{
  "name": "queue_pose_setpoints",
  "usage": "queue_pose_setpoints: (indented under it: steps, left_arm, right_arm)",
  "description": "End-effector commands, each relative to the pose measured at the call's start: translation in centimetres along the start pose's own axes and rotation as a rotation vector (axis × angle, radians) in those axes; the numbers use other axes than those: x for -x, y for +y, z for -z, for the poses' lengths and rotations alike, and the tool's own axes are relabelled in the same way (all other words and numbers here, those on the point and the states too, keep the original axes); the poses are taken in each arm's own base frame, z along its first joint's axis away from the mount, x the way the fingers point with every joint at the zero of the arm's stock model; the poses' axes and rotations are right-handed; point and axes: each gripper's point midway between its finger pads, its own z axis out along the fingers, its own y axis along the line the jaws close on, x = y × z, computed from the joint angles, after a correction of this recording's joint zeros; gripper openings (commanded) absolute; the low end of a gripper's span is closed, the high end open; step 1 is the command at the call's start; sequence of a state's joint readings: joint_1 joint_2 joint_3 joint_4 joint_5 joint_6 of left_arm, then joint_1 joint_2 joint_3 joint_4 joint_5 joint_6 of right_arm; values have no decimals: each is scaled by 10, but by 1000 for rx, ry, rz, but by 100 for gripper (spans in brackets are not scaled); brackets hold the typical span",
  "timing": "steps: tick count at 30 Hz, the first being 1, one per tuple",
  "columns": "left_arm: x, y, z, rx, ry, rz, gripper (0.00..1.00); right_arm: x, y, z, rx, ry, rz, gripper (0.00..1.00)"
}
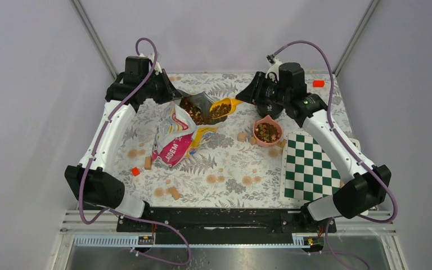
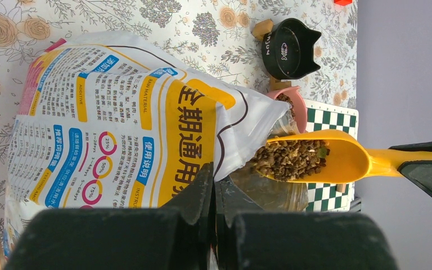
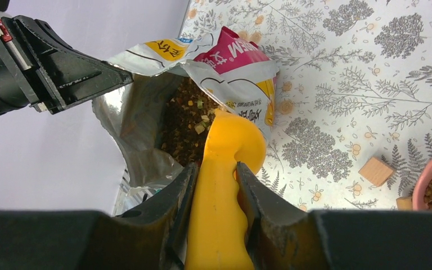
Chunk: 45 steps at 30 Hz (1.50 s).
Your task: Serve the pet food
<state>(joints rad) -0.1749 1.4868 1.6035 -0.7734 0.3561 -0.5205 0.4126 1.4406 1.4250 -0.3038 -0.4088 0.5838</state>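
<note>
Tightly, left fingers (image 2: 199, 197) pinch the bag (image 2: 118, 112) rim; right fingers (image 3: 175, 205) clamp the scoop (image 3: 225, 169), kibble (image 2: 287, 160) partly hidden.

The right gripper (image 3: 218, 169) was clamped on the handle of a yellow scoop (image 3: 225, 208), with one finger on each side. The scoop's head sat at the mouth of an opened bag (image 3: 233, 62), over the pet food (image 3: 181, 121) inside. The left gripper (image 3: 118, 79) pinched the bag's foil rim at upper left. On the floral tablecloth (image 3: 326, 84), a wooden cube (image 3: 376, 171) lay near a pink bowl (image 3: 427, 175) holding more pet food.
</note>
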Motion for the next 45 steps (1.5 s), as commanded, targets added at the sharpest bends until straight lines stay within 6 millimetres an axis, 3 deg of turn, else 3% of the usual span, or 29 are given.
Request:
queue_pose_setpoints:
  steps: [1,7,14,26,31,39,45]
  left_arm:
    - [34,-30,26,-96,-130,-59,0]
    - [40,-24,31,-72,-150,-60,0]
    - [50,-13,43,-37,-196,-53,0]
    - [58,-2,53,-13,-232,-36,0]
    - [60,4,55,-3,-238,-27,0]
    - [58,8,54,-5,-232,-14,0]
    - [57,12,54,5,-236,-13,0]
  right_arm:
    - [5,10,7,28,-43,-7,0]
    - [1,34,-7,227,-41,-219,0]
    - [-5,35,-24,384,-53,-475,0]
    - [24,54,-9,598,-165,-572,0]
    - [36,60,8,667,-236,-537,0]
    - [43,58,3,728,-274,-591,0]
    - [36,40,7,621,-327,-550,0]
